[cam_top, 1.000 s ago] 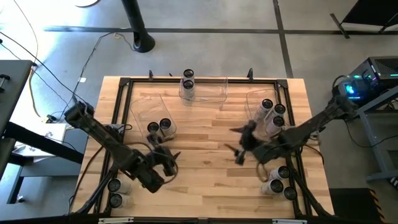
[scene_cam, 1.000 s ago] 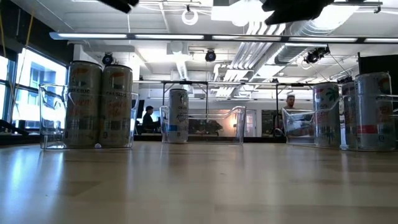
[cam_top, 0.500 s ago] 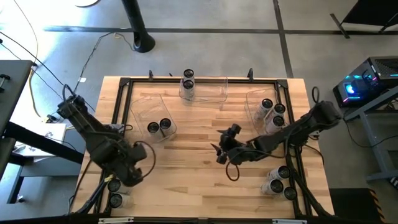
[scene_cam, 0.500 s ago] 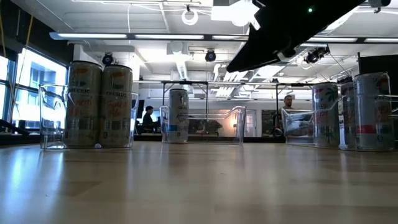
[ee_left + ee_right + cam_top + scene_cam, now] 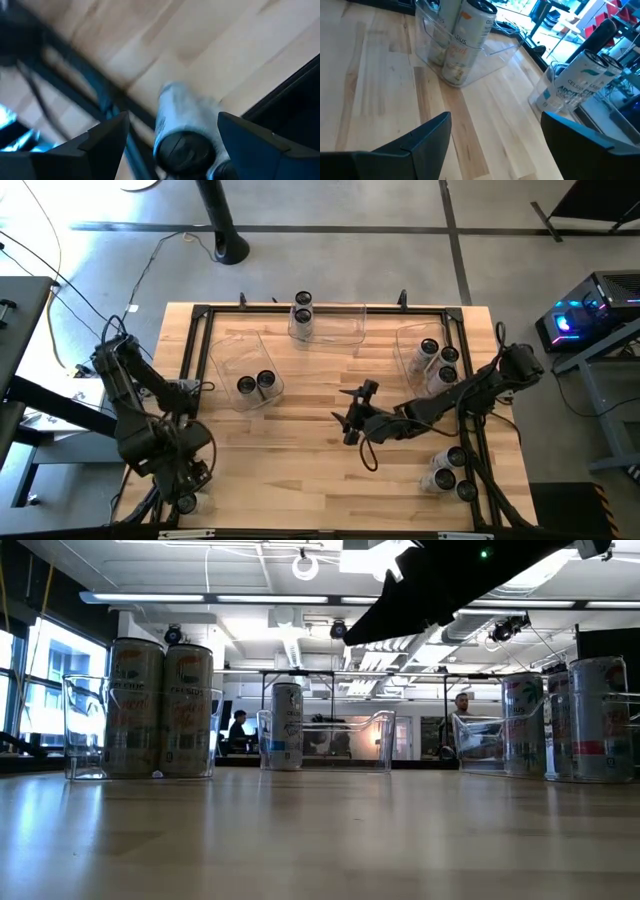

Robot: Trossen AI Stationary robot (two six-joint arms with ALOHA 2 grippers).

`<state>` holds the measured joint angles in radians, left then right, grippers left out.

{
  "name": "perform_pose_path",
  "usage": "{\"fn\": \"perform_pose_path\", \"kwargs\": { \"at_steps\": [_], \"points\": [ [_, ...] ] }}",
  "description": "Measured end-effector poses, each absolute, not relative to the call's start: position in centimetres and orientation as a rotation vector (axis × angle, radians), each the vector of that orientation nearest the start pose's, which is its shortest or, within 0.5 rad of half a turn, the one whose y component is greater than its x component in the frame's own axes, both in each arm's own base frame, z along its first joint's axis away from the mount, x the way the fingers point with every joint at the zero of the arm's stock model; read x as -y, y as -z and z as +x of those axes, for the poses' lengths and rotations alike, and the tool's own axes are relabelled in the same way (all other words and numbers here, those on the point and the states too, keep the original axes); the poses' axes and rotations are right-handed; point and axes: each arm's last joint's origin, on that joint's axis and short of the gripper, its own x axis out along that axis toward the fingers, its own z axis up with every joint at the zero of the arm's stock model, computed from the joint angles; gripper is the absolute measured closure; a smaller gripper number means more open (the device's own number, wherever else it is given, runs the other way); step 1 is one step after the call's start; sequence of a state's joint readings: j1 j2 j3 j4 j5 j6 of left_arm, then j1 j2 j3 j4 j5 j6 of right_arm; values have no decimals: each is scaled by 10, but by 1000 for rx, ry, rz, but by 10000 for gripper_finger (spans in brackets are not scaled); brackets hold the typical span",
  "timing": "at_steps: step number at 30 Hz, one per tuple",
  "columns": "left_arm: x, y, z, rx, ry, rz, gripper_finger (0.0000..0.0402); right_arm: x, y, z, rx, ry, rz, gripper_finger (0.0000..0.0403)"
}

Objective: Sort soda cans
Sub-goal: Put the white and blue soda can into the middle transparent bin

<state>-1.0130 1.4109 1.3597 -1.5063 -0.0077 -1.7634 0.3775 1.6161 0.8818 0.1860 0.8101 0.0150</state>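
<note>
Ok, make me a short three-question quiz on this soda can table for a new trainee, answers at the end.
1. True or false: the right gripper is holding a soda can.
2. How many cans stand in the back bin in the high view? A) none B) two C) four
3. Fill in: the left gripper sits over the table's front-left corner, above a ____.

Key: 1. False; it is open and empty over the middle of the table. 2. B; two cans at its left end. 3. Can.
</note>
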Motion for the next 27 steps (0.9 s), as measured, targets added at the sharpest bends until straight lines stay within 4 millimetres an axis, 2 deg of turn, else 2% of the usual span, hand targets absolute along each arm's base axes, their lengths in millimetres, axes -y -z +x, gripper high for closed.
{"fn": "perform_pose_path", "kwargs": {
  "at_steps": [8,18,22,27],
  "points": [
    [198,-297,102,-1672,-713,-640,96,-92,-202,318,-469,397,-297,100],
    [203,-301,86,-1669,-667,-650,96,-81,-203,323,-467,348,-265,100],
    [204,-304,76,-1629,-669,-668,96,-82,-204,324,-456,341,-258,100],
    [211,-304,74,-1452,-604,-725,96,-83,-204,324,-457,321,-252,100]
  ]
}}
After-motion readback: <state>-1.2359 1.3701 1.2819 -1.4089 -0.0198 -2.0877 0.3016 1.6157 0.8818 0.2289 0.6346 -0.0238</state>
